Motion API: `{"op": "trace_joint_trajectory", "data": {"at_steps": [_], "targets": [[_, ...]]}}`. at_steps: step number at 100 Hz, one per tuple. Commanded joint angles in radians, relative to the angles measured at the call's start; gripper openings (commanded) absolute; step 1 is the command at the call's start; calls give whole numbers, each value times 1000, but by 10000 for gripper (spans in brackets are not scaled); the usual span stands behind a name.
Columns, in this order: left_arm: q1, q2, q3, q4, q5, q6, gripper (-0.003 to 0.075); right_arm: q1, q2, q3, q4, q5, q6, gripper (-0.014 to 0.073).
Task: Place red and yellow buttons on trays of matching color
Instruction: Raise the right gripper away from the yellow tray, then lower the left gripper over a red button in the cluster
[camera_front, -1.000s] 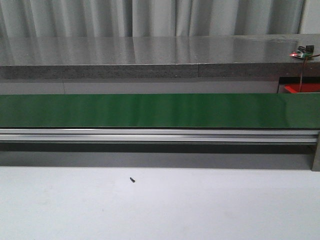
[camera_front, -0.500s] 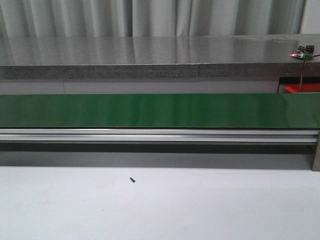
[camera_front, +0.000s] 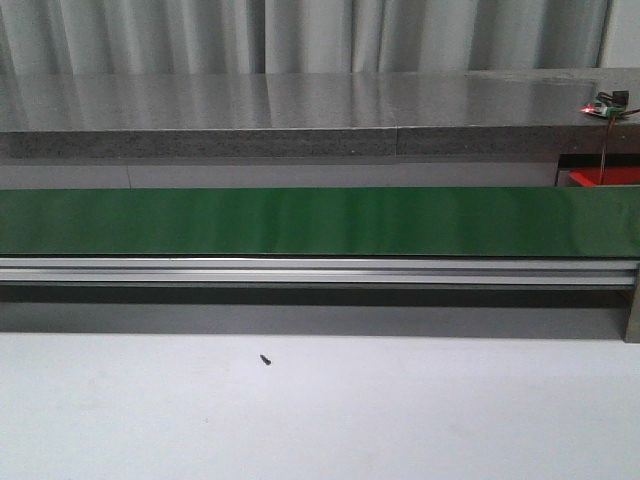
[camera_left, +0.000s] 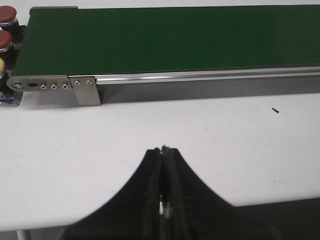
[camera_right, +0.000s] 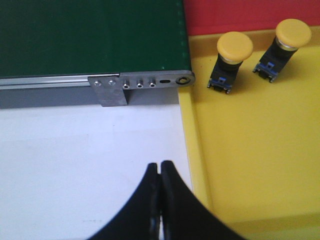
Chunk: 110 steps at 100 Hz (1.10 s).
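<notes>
In the right wrist view, two yellow buttons (camera_right: 234, 46) (camera_right: 293, 31) with dark bodies stand upright in the yellow tray (camera_right: 260, 165). Behind it shows a strip of the red tray (camera_right: 240, 15), also glimpsed in the front view as a red tray edge (camera_front: 605, 177) at far right. My right gripper (camera_right: 159, 164) is shut and empty over the white table, beside the yellow tray's rim. In the left wrist view, two red buttons (camera_left: 7, 13) (camera_left: 4, 40) and a sliver of a yellow button (camera_left: 1, 65) sit past the belt's end. My left gripper (camera_left: 165, 148) is shut on nothing.
The long dark green belt (camera_front: 300, 220) on its aluminium frame (camera_front: 300, 268) spans the table, with nothing on it. A grey shelf (camera_front: 300, 110) runs behind it. A tiny dark screw (camera_front: 265, 359) lies on the white table in front.
</notes>
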<state>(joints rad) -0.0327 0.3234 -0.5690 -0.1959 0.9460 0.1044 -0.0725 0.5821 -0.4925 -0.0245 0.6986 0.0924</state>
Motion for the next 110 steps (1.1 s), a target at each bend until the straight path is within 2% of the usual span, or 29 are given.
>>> {"op": "trace_joint_trajectory", "data": {"at_steps": [1,71,83,95,110], "targets": [[-6,11,-25,-13,-60,0,-20,-2,0,-27,-2,-53,-11,-68],[-6,11,-25,-4,-69,-2,-20,-2,0,-27,-2,-53,-11,-68],[-6,13,-25,52,-107,-111,-20,-2,0,-27,-2,-53,-11,-68],[-6,24,-25,175,-204,-147,-20,-2,0,-27,-2,-53,-11,-68],[-6,69,-25,305,-282,-306,-20,-2,0,-27,-2,-53,-11,-68]]}}
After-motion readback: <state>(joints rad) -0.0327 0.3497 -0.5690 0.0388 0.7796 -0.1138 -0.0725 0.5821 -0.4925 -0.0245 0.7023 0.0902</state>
